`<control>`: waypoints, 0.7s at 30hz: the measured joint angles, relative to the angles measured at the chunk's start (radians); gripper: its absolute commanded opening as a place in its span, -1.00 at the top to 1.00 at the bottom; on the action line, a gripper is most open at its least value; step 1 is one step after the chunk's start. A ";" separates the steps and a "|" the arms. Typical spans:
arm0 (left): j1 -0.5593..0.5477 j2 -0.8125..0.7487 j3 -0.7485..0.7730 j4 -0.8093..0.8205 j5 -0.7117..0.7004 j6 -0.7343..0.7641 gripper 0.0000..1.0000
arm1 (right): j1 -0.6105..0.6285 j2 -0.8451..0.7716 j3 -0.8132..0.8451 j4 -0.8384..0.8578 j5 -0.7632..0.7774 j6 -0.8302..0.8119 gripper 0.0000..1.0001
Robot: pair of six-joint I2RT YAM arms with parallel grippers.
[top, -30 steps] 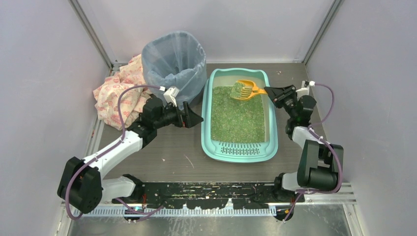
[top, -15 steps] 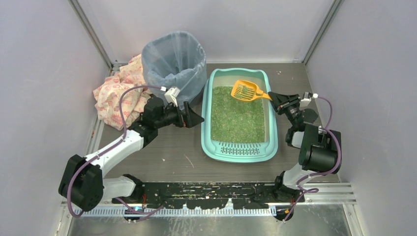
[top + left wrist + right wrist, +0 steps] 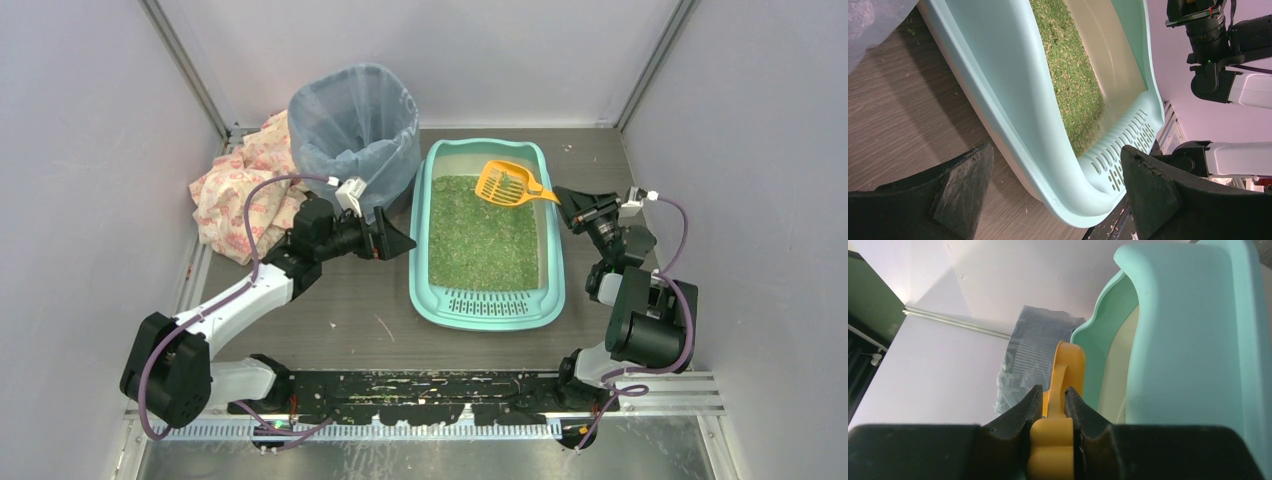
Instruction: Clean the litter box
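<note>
Quick count of what's on the tabletop [image 3: 340, 300]: one litter box [image 3: 487, 320], one orange scoop [image 3: 505, 183], one bag-lined bin [image 3: 355, 125], one patterned cloth [image 3: 235, 190] bunched up left of the bin, and two arms with a hand each.

The litter box sits right of centre, between the two arms. Its long axis runs straight away from the arm bases. The slotted grate step is at the near end, and the other end points at the back wall. Green litter [image 3: 480, 240] covers most of the floor, with a bare pale strip at the far end and down the right wall. The bin is just beside its far left corner.

The left hand [image 3: 400, 240] is spread wide with nothing in it. It's parked next to the box's left wall with the fingertips pointed at it, and I can't tell if it touches.

The right hand [image 3: 562, 197] is pinched narrow on the scoop's handle. The scoop is above the far right part of the box, head toward the middle and handle out over the right rim.
</note>
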 measured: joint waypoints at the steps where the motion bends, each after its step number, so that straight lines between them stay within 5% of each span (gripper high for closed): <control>1: 0.000 0.000 0.000 0.000 0.000 0.000 -0.94 | 0.000 0.000 0.000 0.000 0.002 0.000 0.99; 14: 0.000 -0.005 -0.006 0.000 -0.003 0.000 -0.89 | 0.015 0.004 0.033 0.015 0.017 0.056 0.99; 21: 0.000 -0.016 -0.007 -0.001 -0.010 0.000 -0.89 | 0.087 -0.007 0.222 -0.092 0.050 0.055 0.99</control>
